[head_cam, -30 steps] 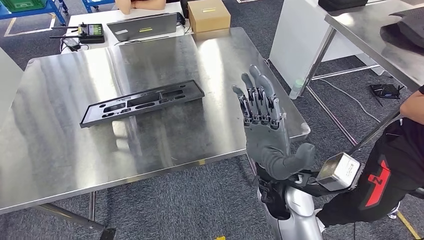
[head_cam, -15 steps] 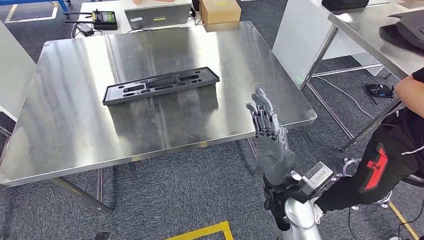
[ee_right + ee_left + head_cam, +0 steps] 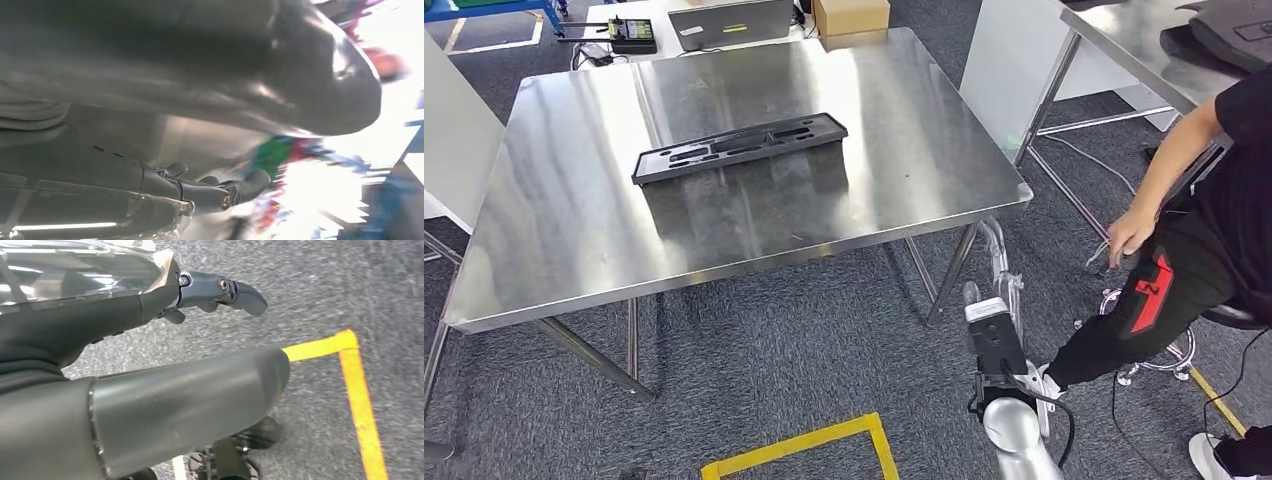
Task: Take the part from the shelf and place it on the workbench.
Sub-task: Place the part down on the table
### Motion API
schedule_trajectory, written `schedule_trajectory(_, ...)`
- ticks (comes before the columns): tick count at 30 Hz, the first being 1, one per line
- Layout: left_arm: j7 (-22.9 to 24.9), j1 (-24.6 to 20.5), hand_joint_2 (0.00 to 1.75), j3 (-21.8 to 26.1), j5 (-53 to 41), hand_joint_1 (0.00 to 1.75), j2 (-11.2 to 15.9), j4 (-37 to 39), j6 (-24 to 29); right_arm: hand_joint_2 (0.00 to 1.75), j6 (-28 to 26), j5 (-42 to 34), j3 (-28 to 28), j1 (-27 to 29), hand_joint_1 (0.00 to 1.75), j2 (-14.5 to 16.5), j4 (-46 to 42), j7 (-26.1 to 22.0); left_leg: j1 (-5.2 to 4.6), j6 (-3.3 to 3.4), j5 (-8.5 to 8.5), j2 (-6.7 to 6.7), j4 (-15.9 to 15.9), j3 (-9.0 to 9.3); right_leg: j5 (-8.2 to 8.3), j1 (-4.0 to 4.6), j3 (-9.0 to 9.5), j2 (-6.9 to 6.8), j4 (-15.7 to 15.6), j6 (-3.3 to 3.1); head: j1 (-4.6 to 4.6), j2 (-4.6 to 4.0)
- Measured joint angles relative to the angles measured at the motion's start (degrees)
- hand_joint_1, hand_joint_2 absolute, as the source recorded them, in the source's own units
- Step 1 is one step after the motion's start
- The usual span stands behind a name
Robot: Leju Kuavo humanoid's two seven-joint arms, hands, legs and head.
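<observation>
Since the earlier frames our right arm (image 3: 1009, 400) has dropped from its raised, fingers-up pose in front of the workbench (image 3: 574, 220) and now hangs low beside the near right corner of it, while the whole scene has shifted with the camera. From the head view we see the part (image 3: 739, 147), a long, flat black tray-like moulding with several recessed slots, lying flat on the workbench towards its far middle, touching nothing else. Beyond the far edge of the workbench sit a cardboard box (image 3: 851, 15), a grey laptop (image 3: 729, 20) and a small handheld controller (image 3: 632, 35). A person (image 3: 1194, 230) in dark clothing leans in to the right of the workbench, one hand (image 3: 1130, 233) reaching down well clear of it. A yellow floor line (image 3: 804, 445) runs on the carpet in front of the workbench. From the left wrist view we see our left hand (image 3: 150, 365) hanging over the grey carpet, thumb out straight and dark fingers (image 3: 235, 290) spread apart from it, nothing between them. From the right wrist view, which is blurred, our right hand (image 3: 200, 90) likewise holds nothing, its dark fingers (image 3: 220, 192) extended and parted from the thumb.
</observation>
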Motion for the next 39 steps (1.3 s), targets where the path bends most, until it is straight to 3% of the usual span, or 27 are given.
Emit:
schedule_trajectory(1, 0.0, 0.0, 0.0, 0.2, 0.0, 0.0, 0.0, 0.0, 0.1, 0.0, -1.7, 1.3, -1.3, -0.4, 0.0, -0.1, 4.0, 0.3, 0.3, -0.36, -0.79, 0.01, 3.0, -0.2, 0.61, -0.07, -0.88, -0.08, 0.2, 0.23, -0.01, -0.01)
schedule_trajectory(2, 0.0, 0.0, 0.0, 0.4, 0.0, 0.0, 0.0, 0.0, 0.2, 0.0, -3.1, 2.2, -2.7, -1.1, 0.0, -0.2, 8.5, 0.2, 0.6, -0.7, -0.16, 0.02, 4.6, 0.27, 1.14, -0.2, -1.79, -0.16, 0.5, 0.57, -0.03, -0.01)
schedule_trajectory(3, 0.0, 0.0, 0.0, 0.7, 0.0, 0.0, 0.1, 0.0, 0.3, 0.0, -4.4, 2.7, -4.3, -1.8, 0.0, -0.5, 13.4, -0.3, 0.92, -1.04, 1.39, 0.03, 4.1, 1.7, 1.56, -0.42, -2.77, -0.26, 0.9, 0.96, -0.02, -0.01)
schedule_trajectory(4, -0.1, 0.0, 0.0, 0.9, 0.0, 0.0, 0.1, 0.0, 0.5, 0.0, -5.2, 2.9, -5.9, -2.5, 0.0, -0.7, 18.0, -1.0, 1.27, -1.42, 2.93, 0.03, 1.7, 4.04, 1.86, -0.68, -3.73, -0.34, 1.6, 1.35, -0.03, -0.01)
schedule_trajectory(5, -0.1, 0.0, 0.0, 1.0, 0.0, 0.0, 0.0, 0.0, 0.6, 0.0, -5.8, 2.9, -7.4, -3.1, 0.0, -1.1, 22.1, -1.7, 1.46, -1.94, 3.22, -0.07, -1.8, 6.83, 2.1, -0.75, -4.71, -0.41, 2.3, 1.74, -0.08, -0.01)
schedule_trajectory(7, -0.3, -0.1, 0.0, 1.3, 0.0, 0.0, 0.0, 0.0, 0.6, 0.0, -6.3, 3.0, -9.7, -4.3, 0.0, -1.6, 28.1, -2.9, 1.45, -2.05, 1.94, -0.46, -7.8, 10.64, 2.59, -0.66, -6.21, -0.52, 3.6, 2.5, -0.15, 0.0)
schedule_trajectory(8, -0.3, -0.1, 0.0, 1.4, 0.0, 0.0, 0.0, 0.0, 0.6, 0.0, -6.6, 3.2, -10.6, -4.8, 0.0, -1.7, 30.5, -2.8, 1.21, -1.74, 1.12, -0.62, -9.0, 11.12, 2.97, -0.53, -6.64, -0.52, 3.8, 3.02, -0.18, 0.0)
schedule_trajectory(10, -0.4, 0.0, 0.0, 1.7, 0.0, 0.0, 0.0, 0.0, 0.7, 0.0, -7.5, 4.0, -11.9, -5.4, 0.0, -2.1, 34.7, -1.1, 0.97, -0.29, 1.69, -0.52, -9.3, 10.45, 3.66, -0.61, -7.02, -0.46, 3.8, 4.1, -0.11, -0.01)
schedule_trajectory(11, -0.4, -0.1, 0.0, 1.8, -0.1, 0.0, 0.0, 0.0, 0.7, 0.0, -8.0, 4.4, -12.4, -5.6, 0.0, -2.3, 36.7, 0.7, 0.87, 0.57, 2.24, -0.43, -9.3, 10.0, 3.16, -0.69, -7.4, -0.37, 4.2, 4.31, -0.11, -0.01)
schedule_trajectory(13, -0.5, -0.1, 0.0, 2.0, -0.3, 0.0, 0.0, 0.0, 0.7, 0.0, -8.4, 4.7, -13.6, -5.6, 0.0, -2.9, 40.8, 4.8, 0.79, 2.25, 3.57, -0.24, -9.5, 8.64, -0.67, -0.81, -9.11, -0.18, 7.9, 3.82, 0.0, -0.02)
schedule_trajectory(15, -0.5, -0.1, 0.0, 2.2, -0.8, 0.0, 0.1, 0.0, 0.7, 0.0, -7.6, 4.6, -14.9, -5.3, 0.0, -3.7, 44.7, 9.0, 0.49, 3.0, 4.93, -0.24, -9.5, 6.86, -5.79, -0.78, -11.25, 0.04, 15.5, 3.21, 0.09, -0.02)
schedule_trajectory(16, -0.5, 0.0, 0.0, 2.3, -0.9, 0.0, 0.1, 0.0, 0.7, 0.0, -6.8, 4.4, -15.6, -4.9, 0.0, -4.1, 46.4, 10.9, 0.34, 3.08, 5.63, -0.24, -9.5, 5.92, -7.16, -0.74, -11.61, 0.12, 18.8, 3.32, 0.09, -0.02)
schedule_trajectory(17, -0.5, 0.0, 0.0, 2.4, -1.1, 0.0, 0.1, 0.0, 0.6, 0.0, -5.9, 4.3, -16.2, -4.4, 0.0, -4.5, 48.0, 12.5, 0.2, 3.09, 6.3, -0.22, -9.4, 5.01, -7.41, -0.68, -11.18, 0.18, 20.7, 3.66, 0.09, -0.01)
schedule_trajectory(18, -0.5, 0.0, 0.0, 2.4, -1.2, 0.0, 0.1, 0.0, 0.6, 0.0, -4.8, 4.0, -16.8, -3.9, 0.0, -4.7, 49.2, 13.9, 0.09, 3.06, 6.94, -0.18, -9.4, 4.18, -6.68, -0.62, -9.76, 0.2, 20.5, 4.11, 0.09, -0.01)
schedule_trajectory(20, -0.5, 0.0, 0.0, 2.5, -1.6, 0.0, 0.2, 0.0, 0.4, 0.0, -2.4, 3.5, -17.7, -3.0, 0.0, -4.9, 51.2, 15.9, -0.02, 2.82, 8.14, -0.06, -9.4, 2.85, -4.81, -0.42, -3.94, 0.2, 14.1, 4.46, 0.08, -0.01)
schedule_trajectory(22, -0.5, -0.1, 0.0, 2.5, -2.0, 0.0, 0.3, 0.0, 0.1, 0.0, -0.2, 3.2, -18.4, -2.5, 0.0, -5.1, 52.6, 17.6, -0.14, 2.29, 9.36, 0.17, -9.5, 2.11, -5.33, 0.11, 2.5, 0.24, 5.2, 3.73, 0.03, -0.01)
schedule_trajectory(23, -0.5, -0.1, 0.0, 2.5, -2.1, 0.0, 0.4, 0.0, -0.1, 0.0, 0.7, 3.1, -18.7, -2.4, 0.0, -5.2, 53.3, 18.3, -0.15, 1.99, 10.0, 0.3, -9.7, 2.01, -5.9, 0.38, 4.19, 0.29, 2.3, 3.31, 0.04, 0.0)
schedule_trajectory(25, -0.4, -0.1, 0.0, 2.5, -2.2, 0.0, 0.4, 0.0, -0.2, 0.0, 2.3, 3.2, -19.1, -2.0, 0.0, -5.1, 54.4, 19.9, -0.12, 1.34, 11.2, 0.43, -10.2, 1.94, -5.65, 0.49, 4.11, 0.32, 1.0, 2.68, 0.04, -0.01)
schedule_trajectory(26, -0.4, -0.1, 0.0, 2.5, -2.2, 0.0, 0.5, 0.0, -0.3, 0.0, 3.0, 3.4, -19.2, -1.8, 0.0, -5.0, 54.8, 20.8, -0.07, 1.02, 10.86, 0.34, -10.1, 1.69, -5.02, 0.24, 3.54, 0.24, 1.0, 2.29, 0.06, 0.0)
schedule_trajectory(27, -0.4, 0.0, 0.0, 2.5, -2.2, 0.0, 0.6, 0.0, -0.3, 0.0, 3.6, 3.6, -19.3, -1.6, 0.0, -4.9, 55.2, 21.6, 0.0, 0.73, 9.37, 0.23, -9.3, 1.29, -4.32, -0.03, 2.94, 0.13, 0.9, 1.65, -0.01, -0.01)
schedule_trajectory(30, -0.4, 0.0, 0.0, 2.5, -2.2, 0.0, 0.8, 0.0, -0.3, 0.0, 4.5, 3.9, -19.5, -1.4, 0.0, -4.3, 55.8, 23.5, 0.3, -0.03, 0.36, 0.05, -0.8, -0.37, -2.07, -0.36, 0.73, -0.08, 0.9, 0.4, -0.24, -0.01)
schedule_trajectory(31, -0.5, 0.0, 0.0, 2.5, -2.3, 0.0, 0.9, 0.0, -0.3, 0.0, 4.6, 4.0, -19.5, -1.3, 0.0, -4.0, 56.0, 24.0, 0.34, -0.26, -1.27, 0.05, 2.7, -0.64, -1.33, -0.32, -0.08, -0.12, 1.0, 0.42, -0.28, -0.01)
schedule_trajectory(32, -0.6, 0.0, 0.0, 2.5, -2.3, 0.0, 1.0, 0.0, -0.3, 0.0, 4.9, 4.0, -19.5, -1.3, 0.0, -3.8, 56.2, 24.4, 0.39, -0.46, -1.27, 0.05, 5.3, -0.43, -0.62, -0.32, -0.98, -0.14, 1.1, 0.51, -0.28, -0.02)
schedule_trajectory(33, -0.8, 0.0, 0.0, 2.5, -2.5, 0.0, 1.1, 0.0, -0.3, 0.0, 5.1, 4.0, -19.5, -1.3, 0.0, -3.6, 56.3, 24.7, 0.49, -0.61, 0.02, 0.05, 6.2, 0.5, -0.03, -0.35, -1.96, -0.17, 1.4, 0.69, -0.29, -0.02)
schedule_trajectory(35, -1.4, 0.0, 0.0, 2.5, -2.9, 0.0, 1.4, 0.0, -0.2, 0.0, 5.4, 4.0, -19.5, -1.2, 0.0, -3.2, 56.5, 25.0, 0.88, -0.87, 3.23, 0.05, 2.4, 4.98, 0.84, -0.47, -4.02, -0.17, 2.3, 1.2, -0.3, -0.01)
schedule_trajectory(37, -1.9, -0.1, 0.0, 2.5, -3.3, 0.0, 1.6, 0.0, -0.2, 0.0, 5.5, 3.9, -19.6, -1.1, 0.0, -2.8, 56.6, 25.1, 0.95, -0.89, 2.07, -0.15, -5.5, 10.85, 1.42, -0.33, -5.54, -0.08, 3.3, 1.91, -0.26, -0.01)
schedule_trajectory(39, -2.0, 0.0, 0.0, 2.5, -3.3, 0.0, 1.8, 0.0, -0.2, 0.0, 5.5, 3.9, -19.6, -1.1, 0.0, -2.6, 56.7, 25.5, 0.56, -0.26, -0.37, -0.36, -10.2, 13.5, 2.2, -0.16, -6.29, 0.0, 3.8, 2.75, -0.16, -0.01)
